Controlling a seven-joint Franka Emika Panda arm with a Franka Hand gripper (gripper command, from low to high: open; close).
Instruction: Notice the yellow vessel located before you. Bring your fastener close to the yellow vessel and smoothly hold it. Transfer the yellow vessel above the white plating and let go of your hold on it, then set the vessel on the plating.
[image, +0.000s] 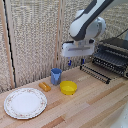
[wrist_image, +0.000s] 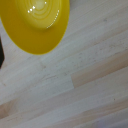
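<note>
The yellow vessel (image: 68, 88) is a small shallow bright yellow bowl resting upright on the wooden table, near the middle of the exterior view. My gripper (image: 76, 62) hangs above and slightly behind it, well clear of the rim, with nothing visible between its short dark fingers; how wide they stand is too small to read. In the wrist view the yellow vessel (wrist_image: 35, 22) fills one corner, seen from above, and a dark fingertip shows at the left edge. The white plating (image: 25, 103), a large round plate with a patterned rim, lies at the exterior view's left front.
A blue cup (image: 56, 76) stands just behind the bowl toward the exterior view's left, with a small orange oblong piece (image: 45, 86) beside it. A dark wire rack (image: 111, 60) occupies the exterior view's right. Woven panels close off the back.
</note>
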